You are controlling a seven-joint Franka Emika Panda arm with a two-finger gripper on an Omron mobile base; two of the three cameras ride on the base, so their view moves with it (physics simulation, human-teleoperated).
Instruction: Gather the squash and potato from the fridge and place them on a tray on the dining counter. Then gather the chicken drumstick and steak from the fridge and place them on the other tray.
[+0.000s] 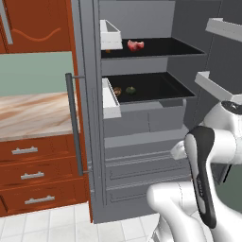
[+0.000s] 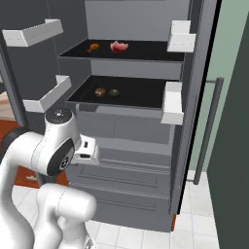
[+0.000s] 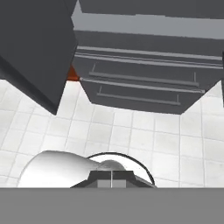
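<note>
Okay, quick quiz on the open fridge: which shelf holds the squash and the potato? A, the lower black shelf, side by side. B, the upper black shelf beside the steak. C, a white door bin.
A: the squash and potato sit together on the lower shelf, below the steak.

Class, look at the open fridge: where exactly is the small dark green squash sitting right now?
The small round dark green squash sits on the lower black shelf of the tall grey steel fridge, just right of the brown mottled potato.
</note>
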